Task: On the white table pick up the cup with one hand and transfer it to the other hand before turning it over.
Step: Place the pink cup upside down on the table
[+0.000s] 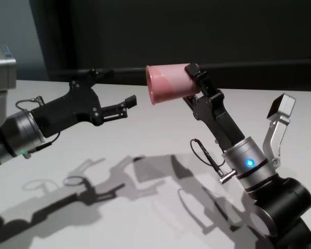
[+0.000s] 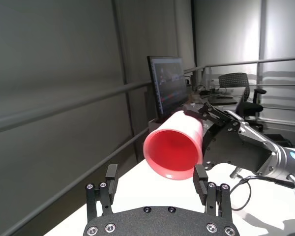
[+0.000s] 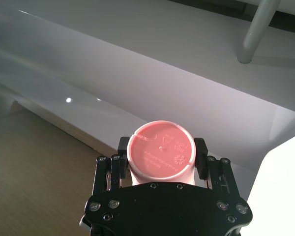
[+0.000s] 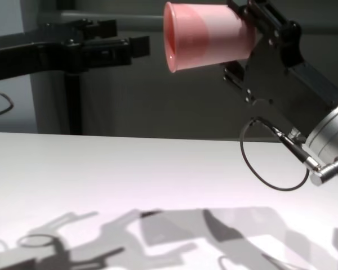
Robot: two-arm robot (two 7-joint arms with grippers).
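— What does the cup [image 1: 168, 83] look like from where you sit?

— I see a small pink plastic tumbler, smooth, no handle, wider at the rim than at the base. It lies on its side in the air, well above the white desk [image 1: 145, 207], with its open mouth turned toward my left arm. On the right wrist camera I read its flat base, which has faint moulded marks on it.

— Who has it?

— My right pincer [image 1: 196, 78] does. Its black fingers [image 3: 200, 151] are clamped on the narrow base end, one on each side, and the cup sticks out past the fingertips. That arm rises steeply from the lower right, silver wrist with a blue light, thin black cable looping off it.

— And the left side?

— My left pincer [image 1: 111, 93] reaches in level from the left, pointing at the cup's mouth. Its fingers [image 2: 200, 178] are spread wide with nothing between them. On the left wrist camera the rim of the cup sits between the two fingertips in the picture, but from the head camera I still see a gap between the pincer and the rim, so they are near, not touching.

— Anything below?

— Only the shadows of both arms on the desk.
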